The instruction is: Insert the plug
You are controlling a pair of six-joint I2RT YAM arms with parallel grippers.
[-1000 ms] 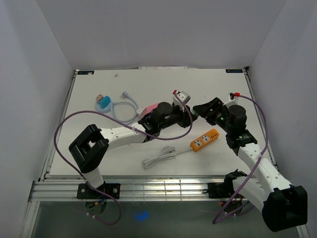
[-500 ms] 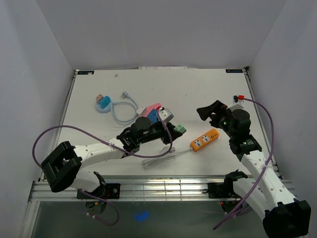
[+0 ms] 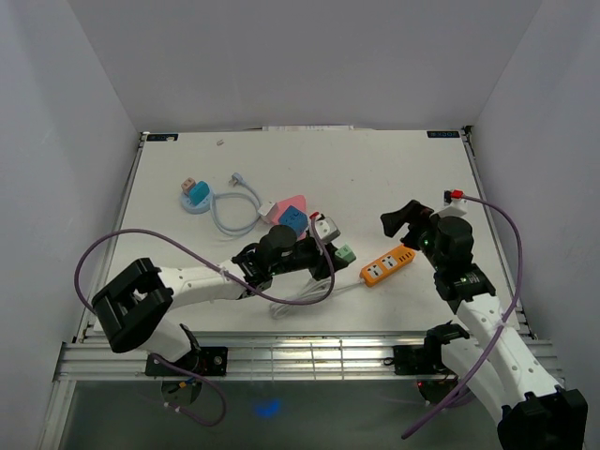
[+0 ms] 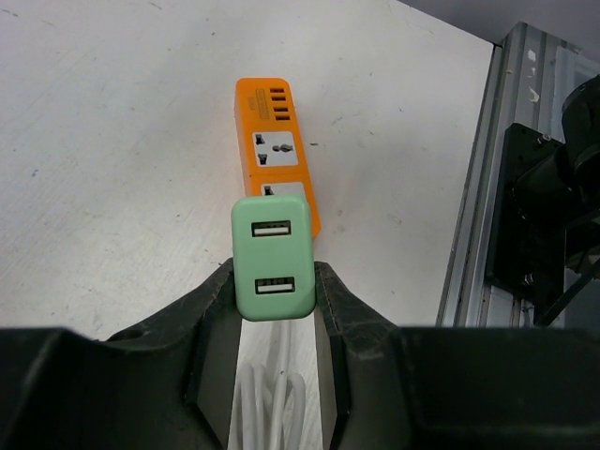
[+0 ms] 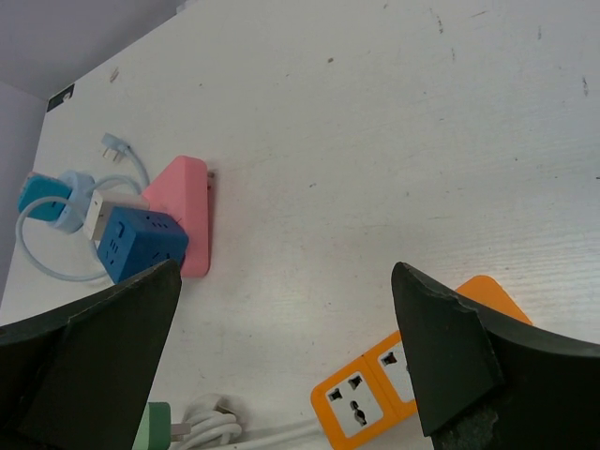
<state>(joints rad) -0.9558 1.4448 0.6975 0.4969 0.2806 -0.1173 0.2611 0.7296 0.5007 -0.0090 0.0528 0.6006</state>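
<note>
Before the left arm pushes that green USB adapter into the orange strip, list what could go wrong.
1. The orange power strip lies loose. The right gripper is open and off it, so a push may slide it.
2. The left gripper pinches the green USB adapter by its sides. Its prongs show, but alignment is unconfirmed and it may twist.
3. The coiled white cable beneath the fingers could snag.

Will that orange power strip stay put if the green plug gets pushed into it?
Probably it slides: the orange power strip lies loose on the smooth white table, nothing bracing it. It looks like rigid plastic, unlikely to bend. Its coiled white cord seems floppy, so hardly an anchor.
</note>
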